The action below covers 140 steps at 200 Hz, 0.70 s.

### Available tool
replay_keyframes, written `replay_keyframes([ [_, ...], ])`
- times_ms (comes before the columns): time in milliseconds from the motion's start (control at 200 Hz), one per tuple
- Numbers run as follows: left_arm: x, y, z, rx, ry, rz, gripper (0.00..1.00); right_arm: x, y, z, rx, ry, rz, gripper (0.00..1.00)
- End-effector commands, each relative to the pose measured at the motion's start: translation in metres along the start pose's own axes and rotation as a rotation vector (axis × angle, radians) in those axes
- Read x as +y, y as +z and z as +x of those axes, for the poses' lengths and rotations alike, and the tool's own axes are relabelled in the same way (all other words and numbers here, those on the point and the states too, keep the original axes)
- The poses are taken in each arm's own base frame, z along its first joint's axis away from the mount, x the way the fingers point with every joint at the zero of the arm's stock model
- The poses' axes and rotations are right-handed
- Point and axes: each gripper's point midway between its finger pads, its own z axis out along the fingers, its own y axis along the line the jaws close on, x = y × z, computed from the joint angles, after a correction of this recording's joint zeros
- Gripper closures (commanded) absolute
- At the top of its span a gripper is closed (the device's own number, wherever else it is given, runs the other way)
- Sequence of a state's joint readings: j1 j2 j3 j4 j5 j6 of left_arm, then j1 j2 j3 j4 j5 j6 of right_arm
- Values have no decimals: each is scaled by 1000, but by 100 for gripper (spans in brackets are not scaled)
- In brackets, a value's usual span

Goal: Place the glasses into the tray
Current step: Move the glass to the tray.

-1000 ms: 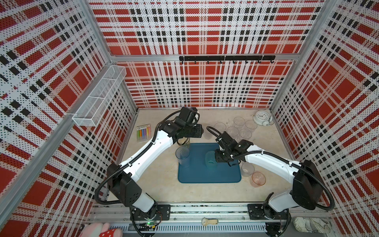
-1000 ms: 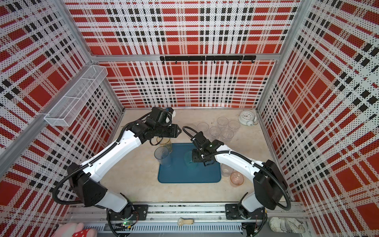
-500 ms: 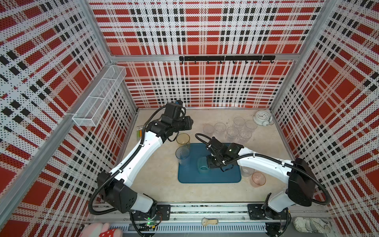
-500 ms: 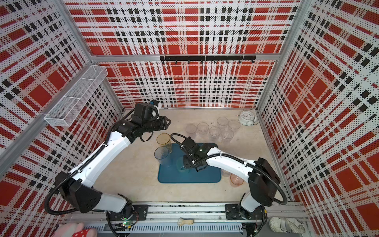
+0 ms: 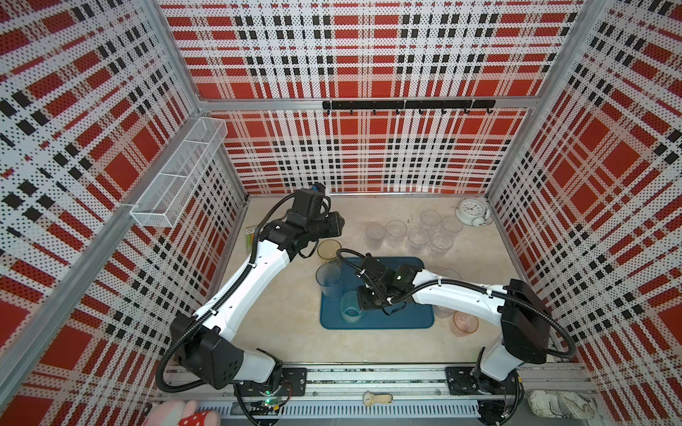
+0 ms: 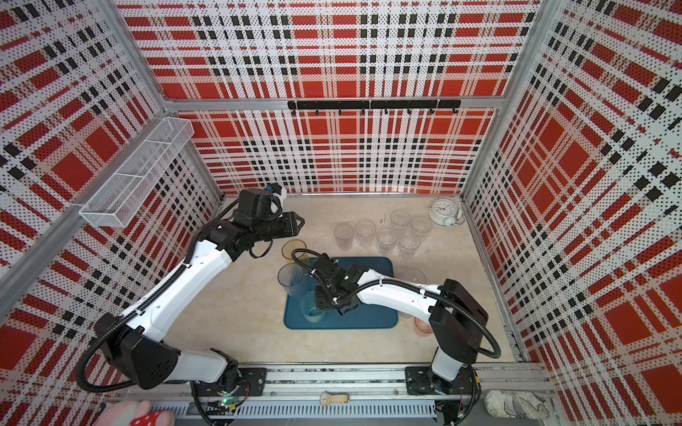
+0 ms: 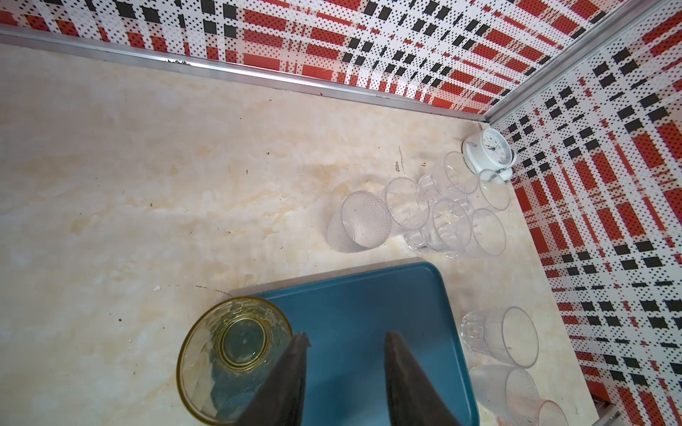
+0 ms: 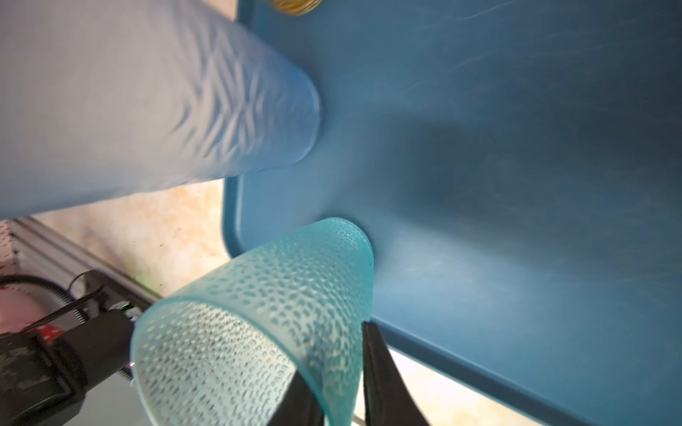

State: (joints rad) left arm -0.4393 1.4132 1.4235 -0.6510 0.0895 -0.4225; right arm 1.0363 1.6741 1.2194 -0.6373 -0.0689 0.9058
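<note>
Right wrist: right tool (image 8: pixel 332 354) tight on dimpled mint glass (image 8: pixel 273 291); left tool (image 7: pixel 345 335) agape.

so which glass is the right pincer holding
The mint-green dimpled glass at the tray's near left corner. The right pincer pinches its rim; the amber glass, blue-grey glass and clear glasses stand free.

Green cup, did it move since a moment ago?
Yes. The mint-green glass, pinched by the right tool, has gone from the middle of the tray to its front corner on the robot's left, beside the blue-grey glass.
</note>
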Motion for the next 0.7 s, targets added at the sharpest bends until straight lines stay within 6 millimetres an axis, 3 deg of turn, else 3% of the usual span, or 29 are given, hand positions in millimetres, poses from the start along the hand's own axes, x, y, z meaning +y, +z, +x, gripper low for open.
replay_keyframes([
  [0,0,-17,-13,-55,3,16,60,21,7,-3,-11,18,-57,80],
  [245,13,-30,-28,-97,-8,10,60,49,16,-4,-8,-4,-92,79],
  [696,19,-33,-22,-92,-6,6,59,65,20,-5,1,-2,-133,73],
])
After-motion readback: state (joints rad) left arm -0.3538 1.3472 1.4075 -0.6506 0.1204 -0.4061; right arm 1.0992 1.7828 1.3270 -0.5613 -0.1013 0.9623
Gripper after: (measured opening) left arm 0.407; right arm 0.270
